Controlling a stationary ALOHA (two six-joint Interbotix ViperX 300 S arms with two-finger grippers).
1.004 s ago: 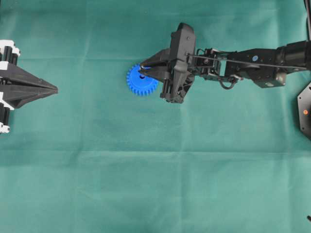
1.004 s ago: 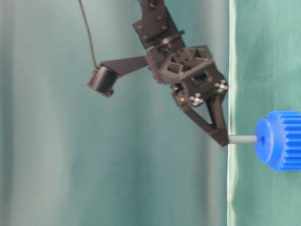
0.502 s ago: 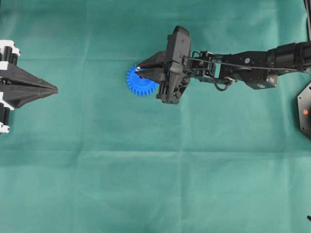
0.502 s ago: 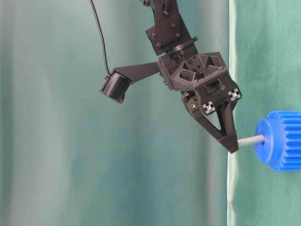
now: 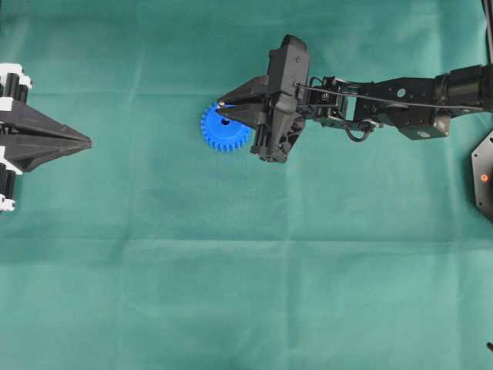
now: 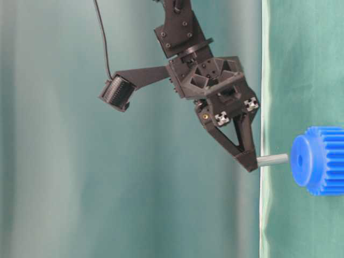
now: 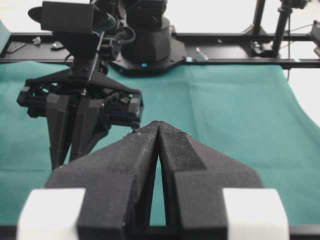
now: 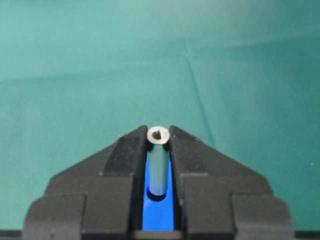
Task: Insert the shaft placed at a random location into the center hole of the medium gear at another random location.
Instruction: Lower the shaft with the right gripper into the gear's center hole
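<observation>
Table-level only: shaft (image 6: 272, 159) perhaps short of medium gear (image 6: 318, 159).

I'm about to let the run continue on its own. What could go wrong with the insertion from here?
The shaft is pinched only at its far end by the right gripper, so it might tilt. In the table-level view its tip sits at the medium gear hub, seemingly not yet inside the center hole; a slight offset could jam it.

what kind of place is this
Likely a robotics lab bench: a table draped in green cloth, a black metal frame behind it, and a bright blue plastic toothed gear set out as a test piece.
</observation>
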